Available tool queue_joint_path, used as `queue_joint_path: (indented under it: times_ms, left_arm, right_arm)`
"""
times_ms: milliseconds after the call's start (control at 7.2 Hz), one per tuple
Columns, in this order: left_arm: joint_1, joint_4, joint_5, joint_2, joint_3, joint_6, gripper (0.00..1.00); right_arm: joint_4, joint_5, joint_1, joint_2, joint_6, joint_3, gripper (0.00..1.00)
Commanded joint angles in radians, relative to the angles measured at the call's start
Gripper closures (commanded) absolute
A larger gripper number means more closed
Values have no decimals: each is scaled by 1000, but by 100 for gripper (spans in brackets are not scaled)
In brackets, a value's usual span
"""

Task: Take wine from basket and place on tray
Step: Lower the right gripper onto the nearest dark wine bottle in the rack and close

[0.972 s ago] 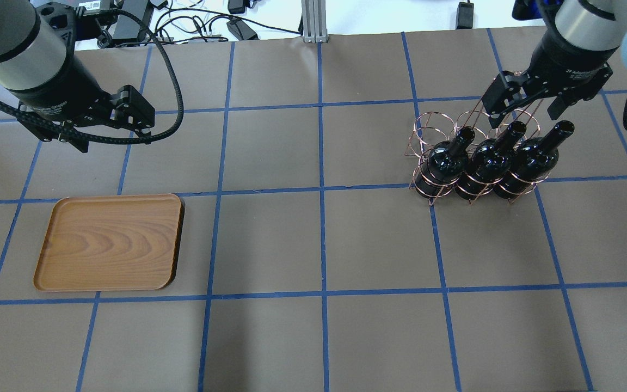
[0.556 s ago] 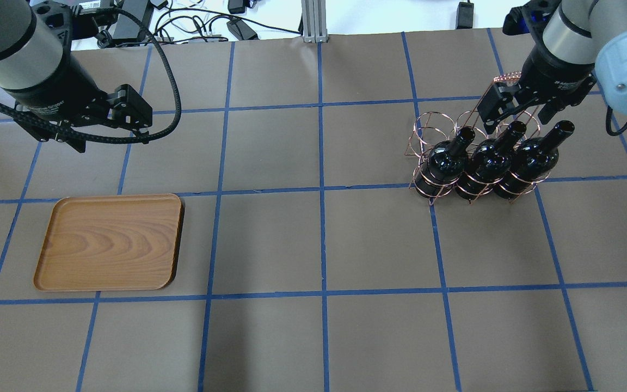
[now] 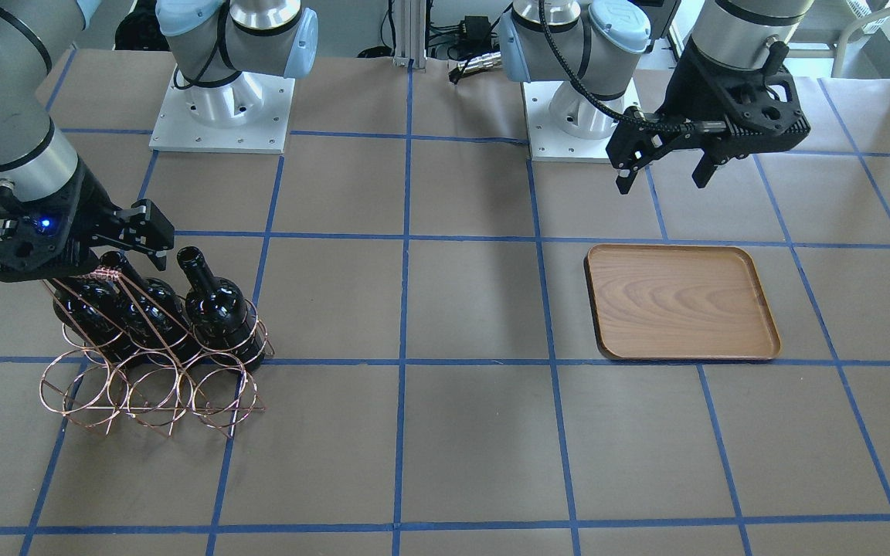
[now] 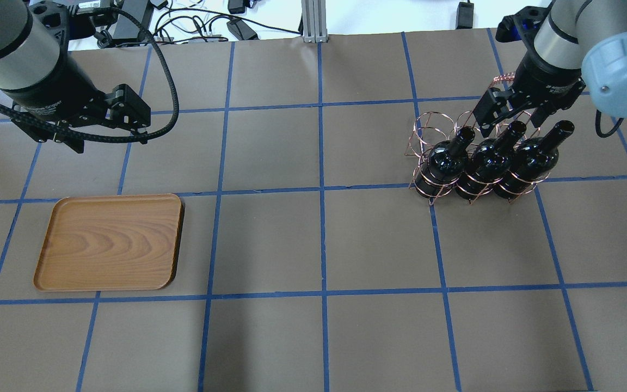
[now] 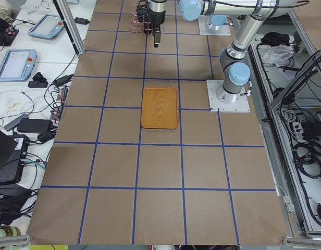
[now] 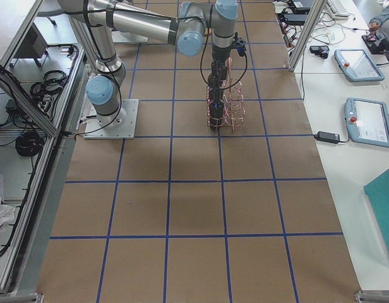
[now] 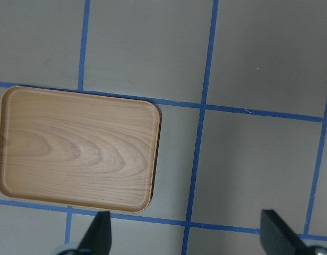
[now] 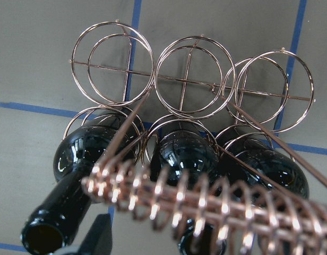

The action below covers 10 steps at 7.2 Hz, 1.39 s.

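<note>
Three glossy black wine bottles [image 4: 447,160] [image 4: 487,160] [image 4: 531,158] stand in the near row of the copper wire basket [image 4: 428,128] at the right. They also show in the front view [image 3: 221,305] and the right wrist view [image 8: 184,154]. My right gripper [image 4: 511,121] is open and hangs over the middle bottle's neck, at the basket's wire-wrapped handle [image 8: 206,199]. The handle fills the lower right wrist view, where one finger [image 8: 97,236] shows. The wooden tray [image 4: 109,242] lies bare at the left. My left gripper [image 4: 109,136] is open and empty above the table, behind the tray.
The basket's far row of rings [image 8: 195,77] holds nothing. Brown paper with a blue tape grid [image 4: 321,188] covers the table. Cables and power bricks [image 4: 237,27] lie past the far edge. The arm bases [image 3: 221,116] stand on the robot's side.
My right gripper has shifted a little left and come in closer over the bottle necks and handle. The left gripper has hardly moved. Bottles, basket and tray have not moved.
</note>
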Motion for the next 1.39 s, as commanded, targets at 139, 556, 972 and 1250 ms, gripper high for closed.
queue_joint_path:
  times_ms: [139, 556, 972, 1250]
  left_arm:
    - [1, 6, 0, -4, -3, 2, 0]
    - [-2, -2, 3, -2, -3, 4, 0]
    - [1, 1, 5, 0, -3, 4, 0]
    - [1, 1, 6, 0, -3, 8, 0]
  right_arm:
    - [-21, -2, -12, 4, -4, 26, 18]
    - [-13, -6, -15, 4, -21, 26, 32]
    - [-7, -2, -15, 4, -19, 26, 52]
    - [-9, -5, -15, 4, -19, 26, 65]
